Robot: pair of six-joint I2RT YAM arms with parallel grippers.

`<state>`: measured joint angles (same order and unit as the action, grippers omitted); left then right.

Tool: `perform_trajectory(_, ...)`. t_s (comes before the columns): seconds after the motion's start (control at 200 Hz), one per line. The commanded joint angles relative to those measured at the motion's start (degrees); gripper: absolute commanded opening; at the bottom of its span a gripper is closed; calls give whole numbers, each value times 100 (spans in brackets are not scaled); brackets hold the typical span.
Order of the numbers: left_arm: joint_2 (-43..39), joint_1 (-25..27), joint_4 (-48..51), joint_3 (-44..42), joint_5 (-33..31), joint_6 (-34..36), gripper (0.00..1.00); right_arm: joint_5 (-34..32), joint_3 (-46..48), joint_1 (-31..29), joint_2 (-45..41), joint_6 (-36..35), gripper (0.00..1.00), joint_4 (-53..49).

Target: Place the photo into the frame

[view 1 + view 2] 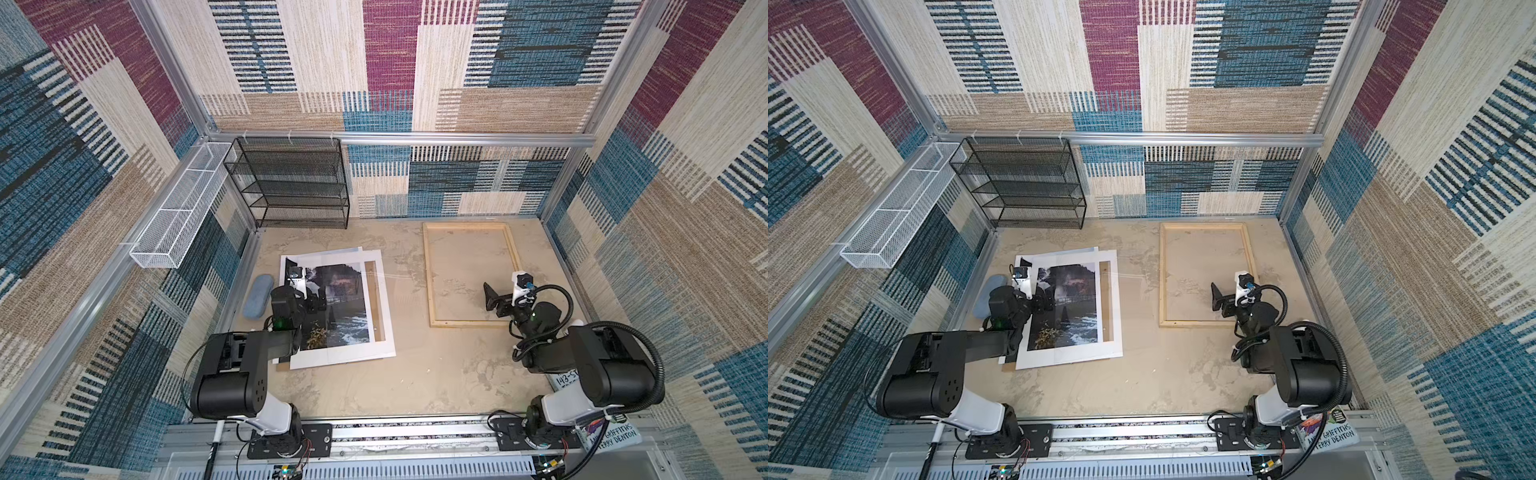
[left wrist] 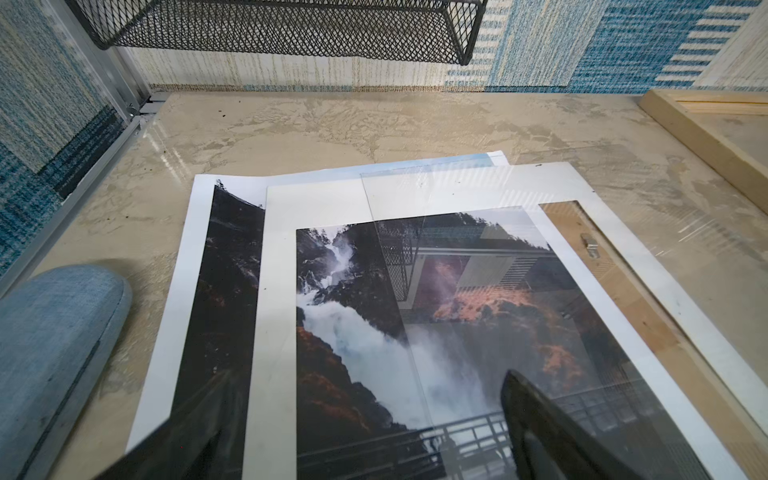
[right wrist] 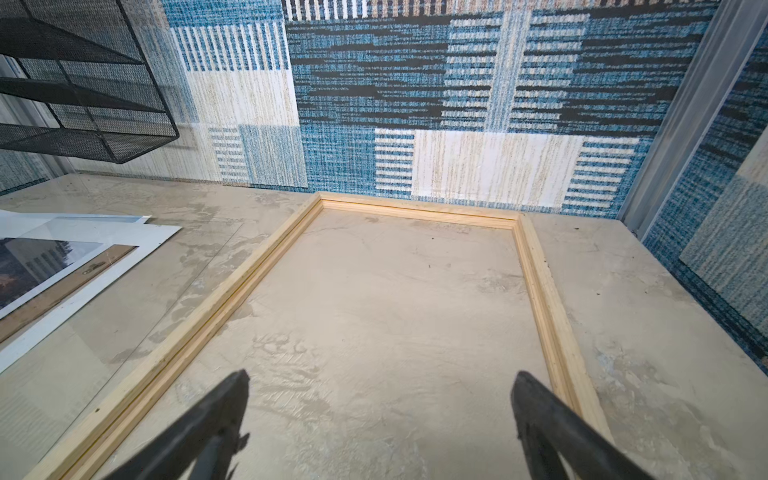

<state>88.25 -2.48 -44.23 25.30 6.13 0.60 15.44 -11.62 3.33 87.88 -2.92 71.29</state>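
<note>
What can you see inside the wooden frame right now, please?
Only bare tabletop shows inside the frame; the open right pincer hangs over it, hiding a small patch.

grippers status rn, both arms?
Left gripper: open, empty, over the photo.
Right gripper: open, empty, over the frame.

Robotics lab test cell: aluminium-profile enclosure (image 1: 457, 139), carpet-tile walls (image 1: 390, 62), mounting rail (image 1: 415, 434) at front.

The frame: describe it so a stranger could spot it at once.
Find the black mesh shelf at the back, then look right along the table. The frame lies flat there. Unlike the stacked sheets nearby, it is an open rectangle of pale wood.
</note>
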Motion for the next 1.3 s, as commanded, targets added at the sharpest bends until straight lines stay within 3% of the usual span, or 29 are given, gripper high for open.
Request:
perform_trajectory(0.0,3,-7,-33,28,19,124,99,-14,20,-8,-23,-69,99,317)
perform_trajectory(1.087,-21,-7,-63,4,-8,127,99,-7,19,-8,-18,-69,100,316)
perform_trajectory(1.192,-371,107,306,60,-1250,-237,99,-26,28,-8,-31,-69,100,325)
perform_trajectory(1.247,-721,113,957,195,-1726,-459,99,-183,-9,-48,-97,-61,100,257)
perform_trajectory(1.297,-1071,108,1653,353,-1847,-586,100,-377,-298,-105,-482,-65,100,-674)
